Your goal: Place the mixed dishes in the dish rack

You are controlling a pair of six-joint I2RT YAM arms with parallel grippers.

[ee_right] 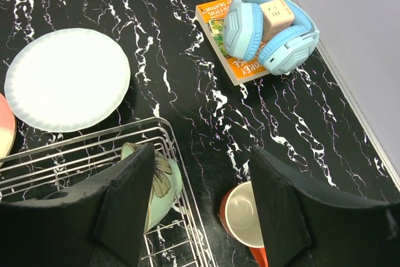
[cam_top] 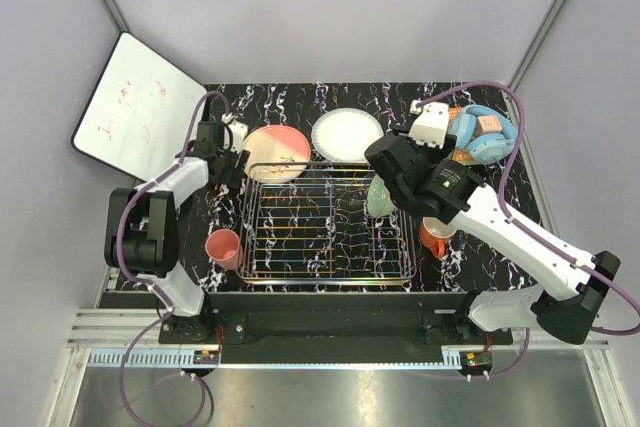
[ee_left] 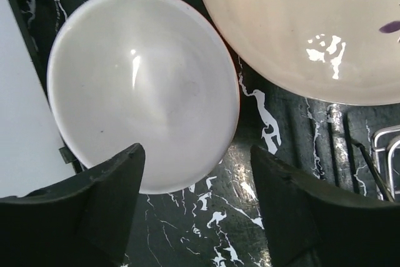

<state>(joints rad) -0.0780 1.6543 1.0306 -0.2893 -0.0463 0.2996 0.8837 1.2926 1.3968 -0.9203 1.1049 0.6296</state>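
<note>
Light-blue headphones [ee_right: 287, 51] on an orange book [ee_right: 215, 14], white board [cam_top: 135, 117] at far left

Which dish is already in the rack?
The mint-green bowl, on edge at the dish rack's right end; pink plate, white plate, cup and mug sit outside.

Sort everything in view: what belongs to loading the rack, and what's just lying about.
For the job: dish rack, pink plate, white plate, mint-green bowl, cream-inside bowl, pink cup, orange mug.
Lying about: blue headphones, orange book, white board.
</note>
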